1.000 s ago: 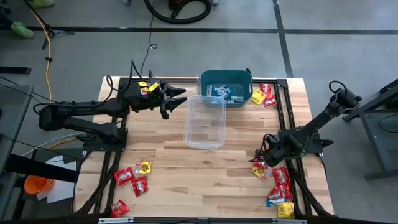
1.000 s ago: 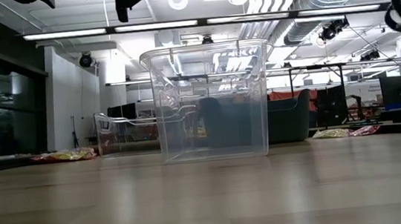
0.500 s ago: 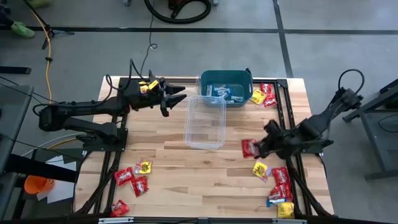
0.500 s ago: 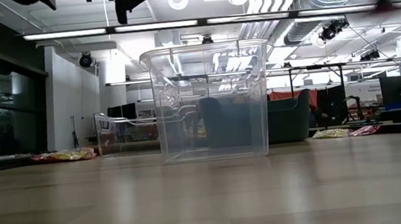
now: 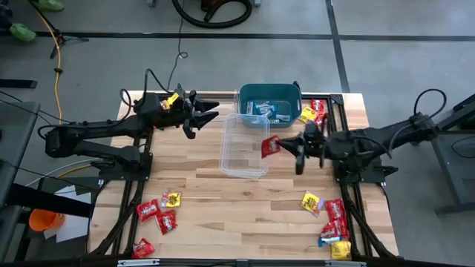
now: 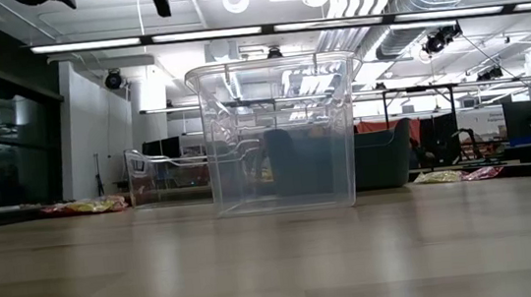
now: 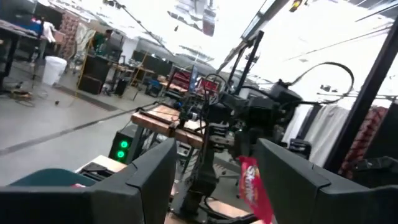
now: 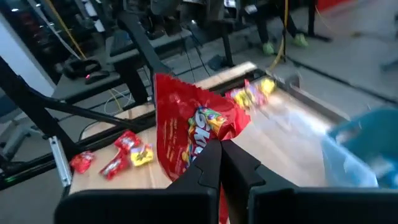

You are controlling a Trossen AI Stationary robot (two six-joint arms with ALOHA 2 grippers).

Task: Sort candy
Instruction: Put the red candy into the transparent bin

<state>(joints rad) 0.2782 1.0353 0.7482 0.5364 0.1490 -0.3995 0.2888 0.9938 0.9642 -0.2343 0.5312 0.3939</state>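
Candy, a red packet (image 5: 270,146), hangs pinched by one edge in the right end effector (image 5: 286,145), just right of the clear tub (image 5: 245,145) at mid-desk. Released here, it could fall outside the rim. The left end effector (image 5: 208,113) waits, fingers apart, far left.

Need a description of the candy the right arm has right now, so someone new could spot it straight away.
Start at the clear plastic tub in the middle of the table, just in front of the teal bin. At the tub's right edge the right claw is shut on a red candy packet held in the air. Every other packet lies on the table or in the bin; this one alone is carried.
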